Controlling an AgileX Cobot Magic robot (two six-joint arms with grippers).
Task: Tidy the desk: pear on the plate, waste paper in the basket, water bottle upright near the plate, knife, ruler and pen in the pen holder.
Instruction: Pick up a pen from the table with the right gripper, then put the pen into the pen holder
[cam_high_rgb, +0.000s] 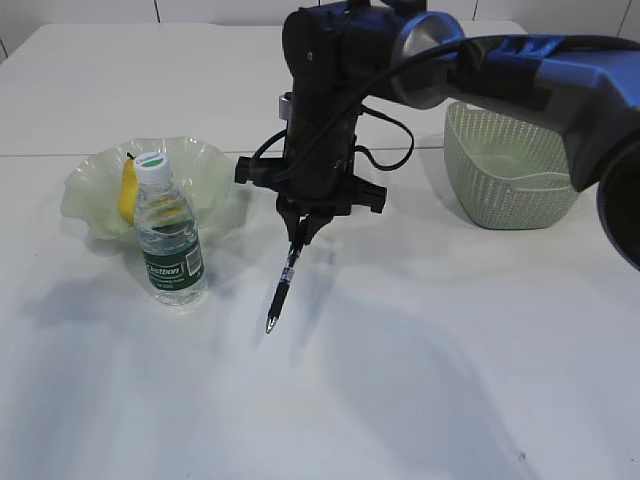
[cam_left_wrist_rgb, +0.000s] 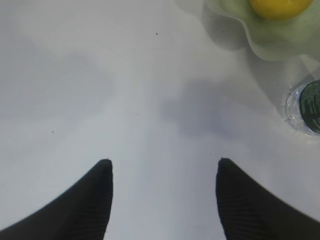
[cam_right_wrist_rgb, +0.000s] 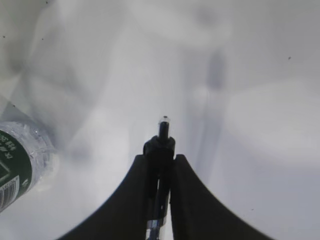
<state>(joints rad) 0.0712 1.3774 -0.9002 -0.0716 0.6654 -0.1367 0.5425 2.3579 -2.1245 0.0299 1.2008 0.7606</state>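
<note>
My right gripper (cam_high_rgb: 300, 228) is shut on a black pen (cam_high_rgb: 283, 282), which hangs tip-down above the white table near the middle. In the right wrist view the pen (cam_right_wrist_rgb: 162, 145) sticks out between the closed fingers (cam_right_wrist_rgb: 135, 195). The yellow pear (cam_high_rgb: 128, 190) lies in the wavy pale-green plate (cam_high_rgb: 85, 200) at the left. In front of the plate the water bottle (cam_high_rgb: 168, 235) stands upright. The sage-green basket (cam_high_rgb: 505, 170) sits at the right rear. My left gripper (cam_left_wrist_rgb: 162, 162) is open over bare table, with the pear (cam_left_wrist_rgb: 280, 6) and plate (cam_left_wrist_rgb: 270, 42) ahead of it. Pen holder, knife, ruler and waste paper are out of view.
The right arm (cam_high_rgb: 480, 70) reaches in from the upper right across the table's middle. The bottle's base (cam_left_wrist_rgb: 305, 106) shows at the right edge of the left wrist view, and the bottle (cam_right_wrist_rgb: 17, 157) lies at the left of the right wrist view.
</note>
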